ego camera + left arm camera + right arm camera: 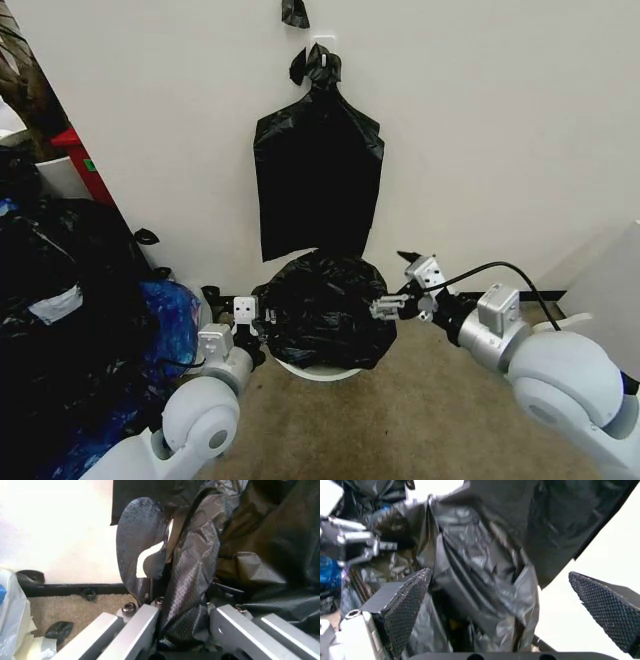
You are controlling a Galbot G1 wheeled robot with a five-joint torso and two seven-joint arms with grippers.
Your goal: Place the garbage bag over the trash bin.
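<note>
Sacks (pixel 60 300): bulging black pile on the floor at the left, by a red box.

Hanging bags (pixel 318 180): flat black bags bunched at a knotted top on the wall, directly above the bin.

Bag (pixel 322 308): glossy, crinkled black plastic draped over the mouth and upper wall of the bin, on the floor against the wall, between the two arms.

Bin (pixel 318 372): round and white; a strip of its lower wall shows beneath the bag's front edge.

Blue bag (pixel 170 312): crumpled on the floor, between the sacks and the left arm.

Right end effector (pixel 385 306): at the bag's right edge. In the right wrist view its textured pads (pixel 407 609) stand wide apart, bag folds lying loose between them, nothing clamped.

Left end effector (pixel 262 322): at the bag's left edge. In the left wrist view its pad (pixel 140 543) presses a fold of bag, fingers closed on the plastic.
</note>
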